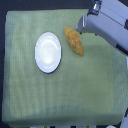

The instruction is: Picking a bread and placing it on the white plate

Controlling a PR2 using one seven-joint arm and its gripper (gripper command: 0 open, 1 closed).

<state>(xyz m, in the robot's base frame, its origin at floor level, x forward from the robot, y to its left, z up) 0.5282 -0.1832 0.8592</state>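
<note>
The bread (74,40), a golden-brown oval roll, lies on the green cloth just to the exterior view's right of the white plate (48,52). The two are close but apart, and nothing is on the plate. My gripper (79,28) reaches in from the upper right corner. Its grey tip hangs beside the roll's far end, slightly to the right of it. The fingers blur into one grey shape, so whether they are open or shut does not show. Nothing appears to be held.
A pale green cloth (60,95) covers the table. My arm's grey and white body (107,22) fills the upper right corner. The cloth's edges run along the left and bottom of the view.
</note>
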